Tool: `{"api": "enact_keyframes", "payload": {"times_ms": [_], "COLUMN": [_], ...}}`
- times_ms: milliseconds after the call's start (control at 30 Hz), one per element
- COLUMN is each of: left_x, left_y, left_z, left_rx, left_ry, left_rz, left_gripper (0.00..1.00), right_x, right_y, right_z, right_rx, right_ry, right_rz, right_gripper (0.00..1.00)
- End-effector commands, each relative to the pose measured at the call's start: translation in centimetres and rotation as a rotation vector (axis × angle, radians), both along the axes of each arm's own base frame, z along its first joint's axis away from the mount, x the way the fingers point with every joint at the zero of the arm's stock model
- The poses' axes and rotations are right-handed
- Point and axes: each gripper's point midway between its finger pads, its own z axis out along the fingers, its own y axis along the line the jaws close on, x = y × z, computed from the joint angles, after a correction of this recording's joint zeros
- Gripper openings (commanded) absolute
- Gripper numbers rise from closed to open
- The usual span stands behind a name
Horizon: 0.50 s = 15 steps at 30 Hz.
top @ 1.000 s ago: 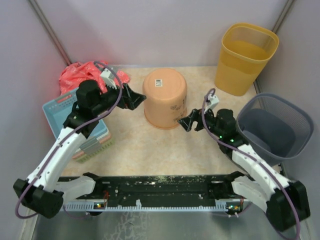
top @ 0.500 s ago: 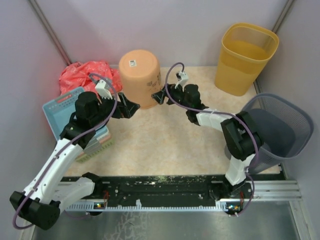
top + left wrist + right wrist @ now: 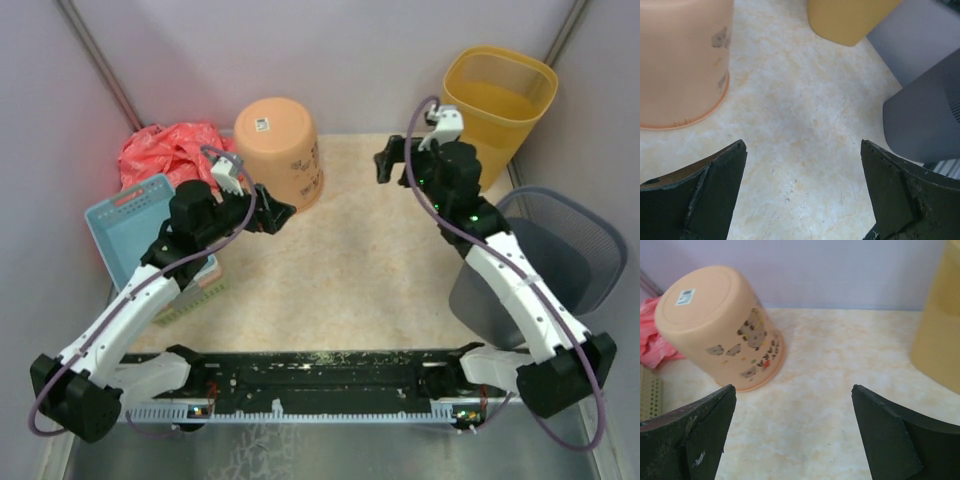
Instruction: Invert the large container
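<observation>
The large container [image 3: 278, 150] is a peach bucket with cartoon prints. It stands mouth down at the back left of the table, its flat base with a white label facing up. My left gripper [image 3: 283, 213] hovers open just in front of it, touching nothing. In the left wrist view the bucket's wall [image 3: 680, 60] fills the top left, beyond the open left gripper [image 3: 803, 145]. My right gripper [image 3: 381, 163] is open and empty, well to the bucket's right. The right wrist view shows the bucket [image 3: 722, 325] beyond the open right gripper [image 3: 792, 387].
A yellow bin [image 3: 495, 110] stands at the back right, with a grey mesh basket [image 3: 560, 250] in front of it by the right arm. A red plastic bag [image 3: 165, 150] and a blue crate [image 3: 135, 225] lie at the left, under the left arm.
The bucket went from the table's middle to the back left. My right gripper drew away from it to the right and opened wider. The left gripper shifted slightly down.
</observation>
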Motion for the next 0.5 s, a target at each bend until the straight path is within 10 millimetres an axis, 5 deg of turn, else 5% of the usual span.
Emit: {"api": "enact_keyframes", "payload": {"times_ms": [0,133,300,467], "left_x": [-0.6,-1.2,-1.3,-1.6], "left_y": [-3.8,-6.7,-8.6,-9.7], "left_z": [-1.5,-3.6,-4.6,-5.2], "left_rx": [0.019,0.051,0.063,0.077], "left_ry": [-0.016,0.034,0.05,0.066], "left_rz": [-0.114,-0.181,-0.226,-0.267], "left_gripper": [0.99,1.0,1.0,0.99], "right_x": [-4.8,-8.8,-14.1,-15.5], "right_y": [-6.5,-11.9,-18.6,-19.5], "right_z": [2.7,5.3,4.7,2.9], "right_rx": [-0.134,-0.115,-0.13,-0.01], "right_ry": [0.095,0.124,0.167,0.218], "right_rz": [-0.186,-0.417,-0.727,-0.833], "right_gripper": [0.99,0.99,0.99,0.99]}}
